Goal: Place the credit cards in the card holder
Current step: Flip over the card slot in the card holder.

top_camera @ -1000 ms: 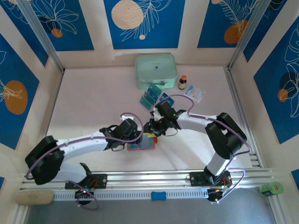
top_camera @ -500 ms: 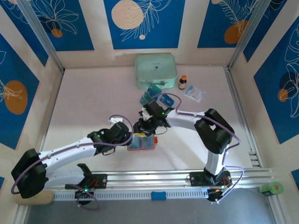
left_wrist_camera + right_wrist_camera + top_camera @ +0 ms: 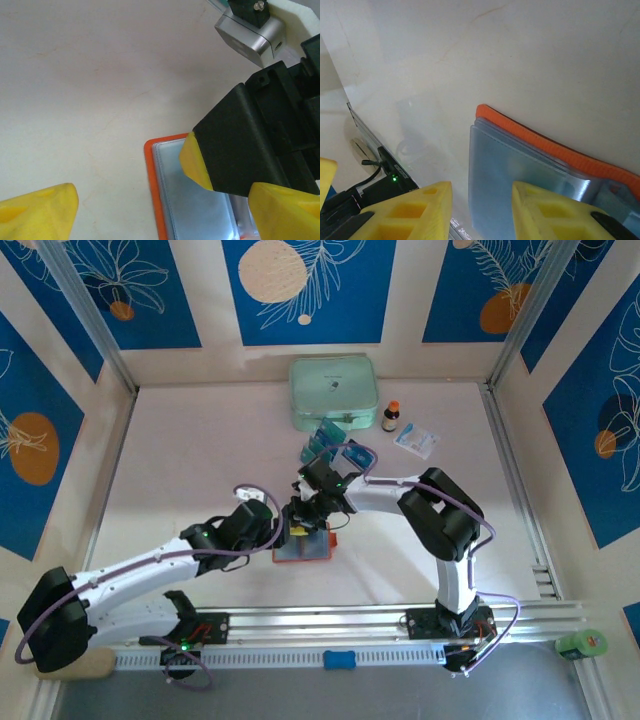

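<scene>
The card holder point(image 3: 304, 546) lies open and flat on the pale table point(image 3: 200, 460), its orange-red rim framing greyish, glossy pockets, and both arms meet over its far-left corner. The left gripper point(image 3: 162, 210) hangs just left of the card holder with its jaws spread wide: 1 yellow pad point(image 3: 40, 210) sits over bare table beside the rim, the other over the pockets, and nothing is between them. The right gripper point(image 3: 477, 210) reaches down at the card holder's far edge, its jaws partly spread; 1 finger point(image 3: 550, 210) is over the clear-grey pocket and the other is over the table just off the holder's edge, with a gap showing beside that edge, so they pinch nothing. In the left wrist view the right gripper's black finger with its yellow tip stands right at the holder's corner pocket; whether it touches the pocket I cannot tell. The credit cards point(image 3: 322, 445), teal-blue, stand in a clear rack point(image 3: 340, 452) beyond the card holder, well apart from it. Farther beyond lies a mint-green case point(image 3: 335, 392), and to the far right of the card holder are a small dark bottle point(image 3: 391, 417) and a white-and-blue sachet point(image 3: 416, 440).
</scene>
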Motion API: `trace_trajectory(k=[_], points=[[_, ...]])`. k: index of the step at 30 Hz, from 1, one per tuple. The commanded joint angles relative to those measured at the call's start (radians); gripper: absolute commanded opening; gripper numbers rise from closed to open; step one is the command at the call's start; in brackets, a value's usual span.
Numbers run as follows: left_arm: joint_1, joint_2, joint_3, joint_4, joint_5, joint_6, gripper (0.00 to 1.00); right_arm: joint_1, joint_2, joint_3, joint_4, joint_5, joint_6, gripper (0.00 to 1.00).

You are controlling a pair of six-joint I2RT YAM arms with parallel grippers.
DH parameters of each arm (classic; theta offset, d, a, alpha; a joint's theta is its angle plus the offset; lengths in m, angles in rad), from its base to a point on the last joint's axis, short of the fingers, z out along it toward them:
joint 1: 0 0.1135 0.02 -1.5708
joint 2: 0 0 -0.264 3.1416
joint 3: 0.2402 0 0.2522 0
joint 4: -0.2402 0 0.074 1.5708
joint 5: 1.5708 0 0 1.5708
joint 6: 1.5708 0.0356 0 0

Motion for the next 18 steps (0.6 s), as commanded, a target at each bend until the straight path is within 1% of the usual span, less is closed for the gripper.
trace_trajectory(k=[1, 10, 18], points=[[-0.001, 0.024, -0.022, 0.051, 0.026, -0.014, 0.89, 0.010, 0.017, 0.012, 0.004, -0.030, 0.017, 0.37], [-0.001, 0.037, -0.059, 0.060, 0.025, -0.028, 0.89, 0.005, 0.036, 0.004, 0.023, -0.045, 0.038, 0.37], [0.000, 0.036, -0.069, 0.065, 0.019, -0.037, 0.90, -0.035, -0.046, -0.016, 0.015, -0.037, 0.036, 0.37]])
